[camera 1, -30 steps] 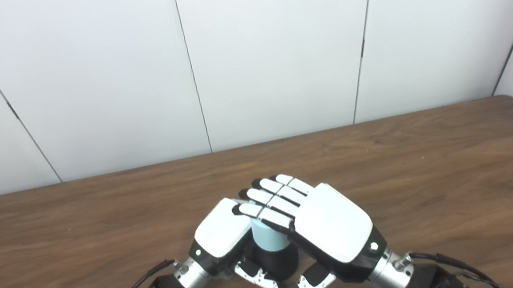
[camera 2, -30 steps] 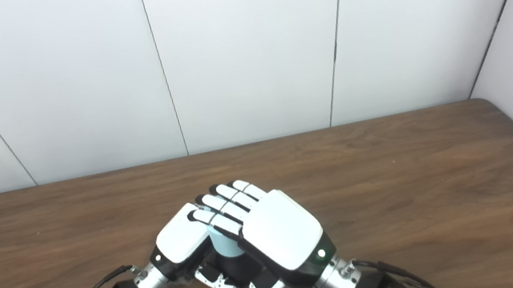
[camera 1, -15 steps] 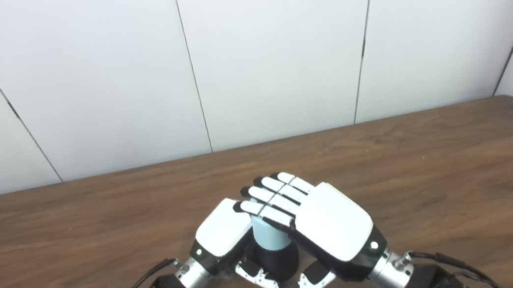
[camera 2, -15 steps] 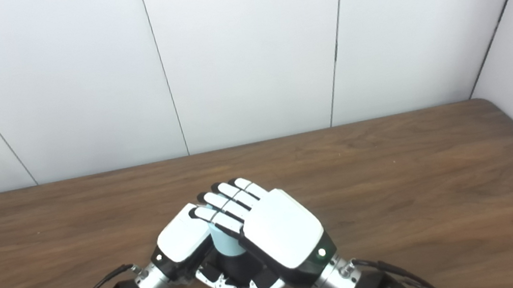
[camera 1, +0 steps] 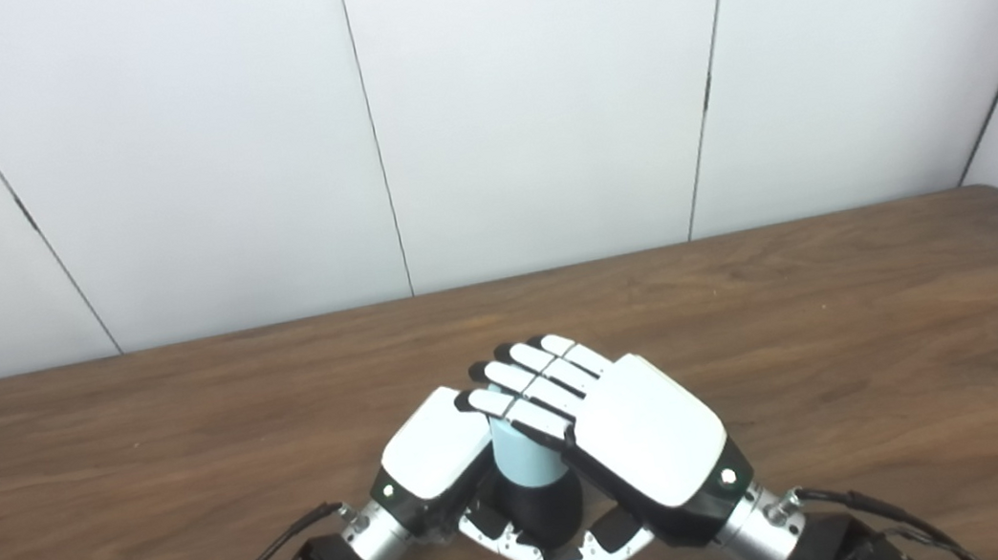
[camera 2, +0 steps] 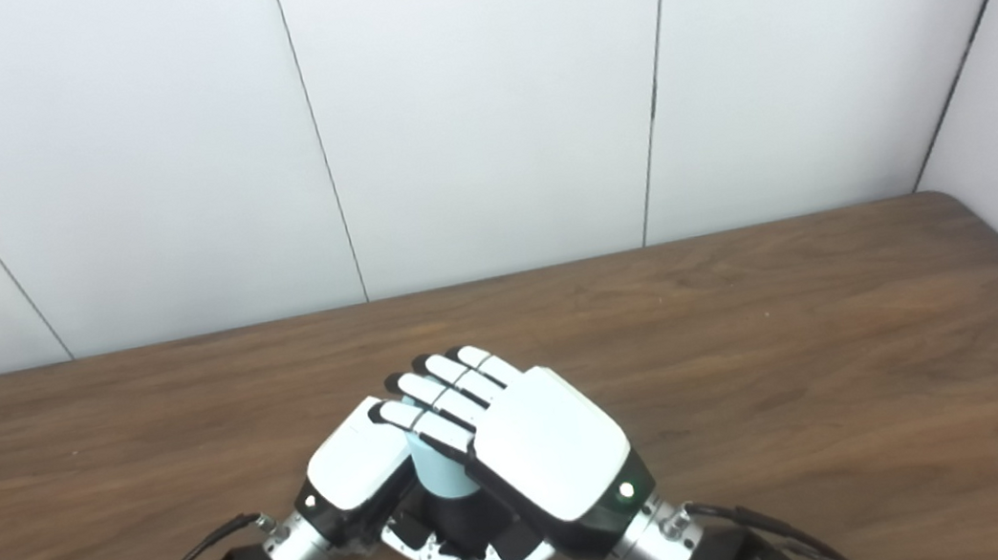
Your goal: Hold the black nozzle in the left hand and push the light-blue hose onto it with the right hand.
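Observation:
Low in the middle of the view, the light-blue hose (camera 1: 523,460) stands upright with its lower end on the black nozzle (camera 1: 544,515). My left hand (camera 1: 430,448) wraps the pair from the left, its thumb against the black nozzle; its fingers are hidden behind. My right hand (camera 1: 641,444) comes from the right, its fingers laid over the top of the hose and its thumb reaching under, near the nozzle's base. The hose's top end is hidden beneath those fingers. The two hands touch above the hose.
The brown wooden table (camera 1: 855,349) stretches to the left, right and back of the hands. White wall panels (camera 1: 533,102) rise behind its far edge. Black cables run from both wrists at the bottom edge.
The right hand's fingers have risen very slightly over the hose. Everything else holds still.

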Tool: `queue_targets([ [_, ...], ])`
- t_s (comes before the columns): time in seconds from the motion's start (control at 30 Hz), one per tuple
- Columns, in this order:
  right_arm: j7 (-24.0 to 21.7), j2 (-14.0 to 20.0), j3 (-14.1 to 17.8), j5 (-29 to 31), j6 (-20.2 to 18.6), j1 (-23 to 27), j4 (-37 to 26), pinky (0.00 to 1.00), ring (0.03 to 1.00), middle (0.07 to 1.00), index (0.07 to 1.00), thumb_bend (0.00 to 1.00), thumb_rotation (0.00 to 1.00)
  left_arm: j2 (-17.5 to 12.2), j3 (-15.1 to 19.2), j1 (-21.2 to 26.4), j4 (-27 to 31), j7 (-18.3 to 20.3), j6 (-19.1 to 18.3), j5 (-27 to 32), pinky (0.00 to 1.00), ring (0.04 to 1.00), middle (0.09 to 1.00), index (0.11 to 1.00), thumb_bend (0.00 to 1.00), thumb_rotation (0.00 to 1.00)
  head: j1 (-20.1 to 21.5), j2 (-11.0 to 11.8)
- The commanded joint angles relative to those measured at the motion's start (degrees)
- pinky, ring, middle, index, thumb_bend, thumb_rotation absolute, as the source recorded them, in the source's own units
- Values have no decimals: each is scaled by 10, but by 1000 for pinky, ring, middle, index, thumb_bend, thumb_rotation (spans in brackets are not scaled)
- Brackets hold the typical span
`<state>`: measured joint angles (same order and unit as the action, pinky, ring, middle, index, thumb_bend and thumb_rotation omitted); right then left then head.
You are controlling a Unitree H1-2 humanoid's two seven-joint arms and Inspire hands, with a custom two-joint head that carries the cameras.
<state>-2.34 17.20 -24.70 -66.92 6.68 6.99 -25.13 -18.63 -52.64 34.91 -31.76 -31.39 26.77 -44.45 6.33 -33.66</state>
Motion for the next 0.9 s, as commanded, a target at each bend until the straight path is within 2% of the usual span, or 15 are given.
queue_targets([
  [0.0,-141,37,-45,5,3,-51,69,855,870,877,828,748,956,44,-50,-127,-37,0,1,29,336,420,492,478,520,0,1,0],
  [0.13,-150,37,-45,10,-2,-49,71,860,872,882,832,749,976,43,-52,-127,-35,1,1,32,348,430,500,468,519,0,1,0],
  [0.3,-158,36,-45,25,-9,-46,73,875,883,892,840,748,955,40,-57,-125,-34,2,1,36,362,446,502,467,517,0,1,0],
  [0.5,-149,37,-44,28,-9,-45,77,870,875,884,831,744,948,40,-57,-127,-31,-4,1,33,367,451,500,470,515,0,1,-1],
  [0.87,-145,36,-42,48,-17,-38,89,912,897,903,854,750,973,42,-55,-127,-34,-10,1,23,334,416,479,502,512,0,2,-1],
])
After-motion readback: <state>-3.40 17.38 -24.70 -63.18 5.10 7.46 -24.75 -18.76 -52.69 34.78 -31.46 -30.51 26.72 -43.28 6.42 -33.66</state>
